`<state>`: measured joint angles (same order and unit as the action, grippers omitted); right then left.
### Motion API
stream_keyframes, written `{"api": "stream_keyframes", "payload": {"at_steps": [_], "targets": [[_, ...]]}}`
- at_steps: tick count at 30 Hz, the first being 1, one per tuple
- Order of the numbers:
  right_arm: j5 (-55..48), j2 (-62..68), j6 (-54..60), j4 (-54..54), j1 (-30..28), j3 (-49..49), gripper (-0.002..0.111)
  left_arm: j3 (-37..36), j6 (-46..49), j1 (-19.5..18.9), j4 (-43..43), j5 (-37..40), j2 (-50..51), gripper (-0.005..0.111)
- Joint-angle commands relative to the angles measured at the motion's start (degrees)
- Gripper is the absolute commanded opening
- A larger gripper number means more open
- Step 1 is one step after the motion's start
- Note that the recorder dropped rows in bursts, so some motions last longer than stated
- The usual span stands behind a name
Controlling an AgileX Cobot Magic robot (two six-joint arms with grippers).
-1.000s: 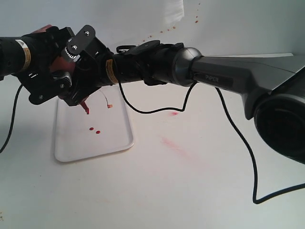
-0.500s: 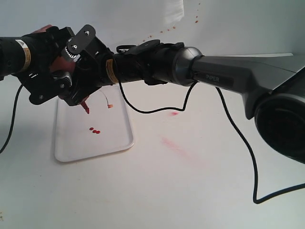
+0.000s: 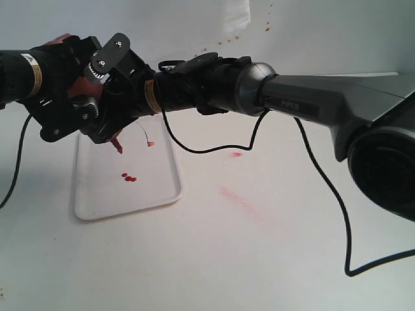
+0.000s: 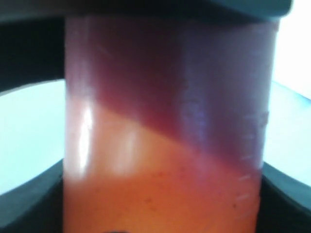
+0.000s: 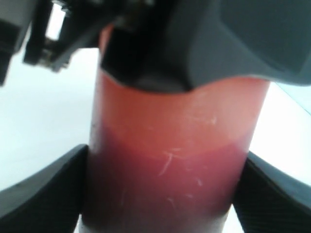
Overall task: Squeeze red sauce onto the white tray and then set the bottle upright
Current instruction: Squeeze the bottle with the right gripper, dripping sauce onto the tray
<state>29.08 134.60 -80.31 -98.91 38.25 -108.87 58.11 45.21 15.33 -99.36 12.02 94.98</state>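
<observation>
The bottle point(image 3: 83, 84) hangs tilted over the white tray point(image 3: 155, 188), its red nozzle pointing down at the tray and its thin tethered tip dangling beside it. Both grippers grip its body: my left gripper point(image 3: 61, 97) from the left and my right gripper point(image 3: 107, 84) from the right. The bottle point(image 4: 165, 126) fills the left wrist view, dark fingers point(image 4: 29, 199) pressed on its sides. It also fills the right wrist view as a red cylinder point(image 5: 170, 165) between that gripper's fingers point(image 5: 43, 189). Three small blobs of red sauce point(image 3: 128, 177) lie on the tray under the nozzle.
Faint pinkish smears point(image 3: 235, 196) mark the white table right of the tray. Red specks point(image 3: 220, 44) dot the back wall. A black cable point(image 3: 324, 194) trails across the table from the right arm point(image 3: 311, 97), which spans the scene from the right.
</observation>
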Motion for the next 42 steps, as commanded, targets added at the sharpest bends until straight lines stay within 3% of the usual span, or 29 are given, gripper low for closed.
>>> {"api": "stream_keyframes", "payload": {"at_steps": [1, 2, 5, 14, 17, 19, 21, 22, 42], "targets": [[1.56, -1.68, -2.32, -1.04, -0.37, -0.24, 0.094, 0.19, 0.35, -0.06, -0.59, 1.75, -0.61, 0.000], [3.15, -1.80, -2.18, -1.04, -0.37, -0.24, 0.106, 0.19, 0.35, -0.06, -0.59, 1.75, -0.61, 0.000], [7.91, -2.68, -1.95, -1.04, -0.65, -0.24, 0.104, 0.19, 0.35, -0.06, -0.59, 1.75, -0.61, 0.000], [7.97, -4.20, -2.36, -1.04, -1.35, -0.24, 0.094, 0.19, 0.35, -0.06, -0.59, 1.75, -0.61, 0.000], [7.64, -4.20, -2.41, -1.04, -1.35, -0.24, 0.074, 0.19, 0.35, -0.06, -0.59, 1.75, -0.61, 0.000], [7.38, -4.20, -2.41, -1.04, -1.35, -0.24, 0.049, 0.19, 0.35, -0.06, -0.59, 1.75, -0.61, 0.000], [7.38, -4.20, -2.41, -1.04, -1.35, -0.24, 0.012, 0.19, 0.35, -0.06, -0.59, 1.75, -0.61, 0.000], [7.38, -4.20, -2.66, -1.04, -1.35, -0.24, 0.001, 0.19, 0.35, -0.06, -0.59, 1.75, -0.61, 0.000], [5.32, -3.17, -0.40, -1.04, -0.79, 1.14, 0.000, 0.19, -0.21, -0.06, -0.59, 1.86, -0.61, 0.000]]}}
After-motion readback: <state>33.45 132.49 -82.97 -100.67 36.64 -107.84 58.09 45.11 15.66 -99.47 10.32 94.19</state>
